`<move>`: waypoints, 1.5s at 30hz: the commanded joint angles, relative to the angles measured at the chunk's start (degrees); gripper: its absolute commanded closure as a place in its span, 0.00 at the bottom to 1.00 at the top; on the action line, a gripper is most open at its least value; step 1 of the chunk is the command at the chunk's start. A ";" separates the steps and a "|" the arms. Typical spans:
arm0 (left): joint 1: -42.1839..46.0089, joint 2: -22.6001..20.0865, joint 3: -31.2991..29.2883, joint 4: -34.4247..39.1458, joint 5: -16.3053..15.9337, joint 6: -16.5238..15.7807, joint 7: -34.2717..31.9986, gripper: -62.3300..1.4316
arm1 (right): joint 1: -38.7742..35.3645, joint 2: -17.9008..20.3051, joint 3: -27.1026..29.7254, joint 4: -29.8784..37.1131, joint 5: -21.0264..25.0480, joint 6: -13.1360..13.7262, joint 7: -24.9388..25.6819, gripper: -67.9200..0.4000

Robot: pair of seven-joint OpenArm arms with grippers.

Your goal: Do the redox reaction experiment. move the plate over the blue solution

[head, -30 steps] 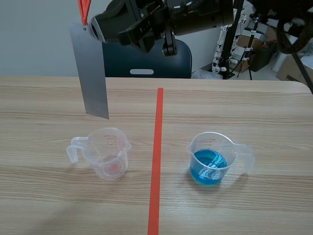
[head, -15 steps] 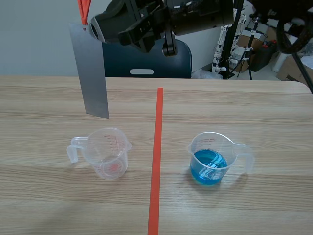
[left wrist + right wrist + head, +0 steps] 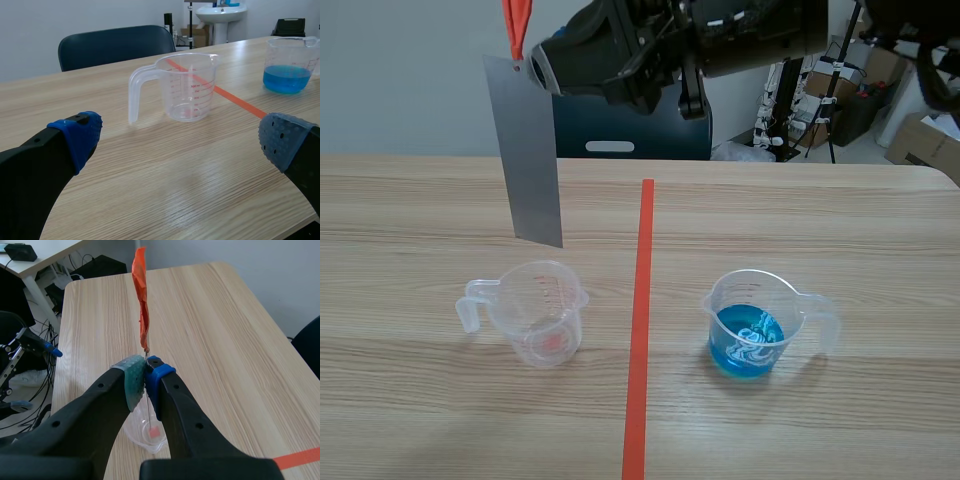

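Observation:
A grey metal plate (image 3: 530,150) hangs upright with an orange-red ribbon (image 3: 517,28) at its top, high above the table. My right gripper (image 3: 536,62) is shut on the plate's upper edge, its arm crossing the scene's top from the right. The plate's lower edge hangs just behind and above the empty clear measuring cup (image 3: 538,312). The cup of blue solution (image 3: 752,323) stands right of the tape line. In the right wrist view the plate (image 3: 141,295) is pinched in the right gripper (image 3: 145,382), with the empty cup (image 3: 145,432) below. My left gripper (image 3: 180,135) is open, low over the table, facing the empty cup (image 3: 187,87).
An orange-red tape line (image 3: 642,300) runs down the table's middle between the two cups. A dark blue chair (image 3: 620,125) stands behind the far edge. Tripods and cardboard boxes (image 3: 920,135) fill the back right.
The right gripper has carried the ribbon and plate a little to the right, toward the tape line. Both cups have stayed put.

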 commanded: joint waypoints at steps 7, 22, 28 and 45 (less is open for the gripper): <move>0.02 -0.02 -0.48 0.39 -0.31 -0.09 -2.62 0.00 | 1.60 8.70 0.83 0.79 1.49 5.20 5.22 0.97; 0.02 -0.02 -0.48 0.39 -0.31 -0.09 -2.62 0.00 | 1.57 26.82 0.83 0.79 2.58 15.15 15.47 0.97; 0.02 -0.02 -0.48 0.39 -0.28 -0.09 -2.62 0.00 | 1.57 32.02 0.83 0.79 2.60 17.84 17.77 0.97; 3.76 -8.28 -0.48 2.43 -0.37 -0.13 -2.62 0.00 | 1.27 43.15 0.83 0.79 2.67 19.91 24.26 0.97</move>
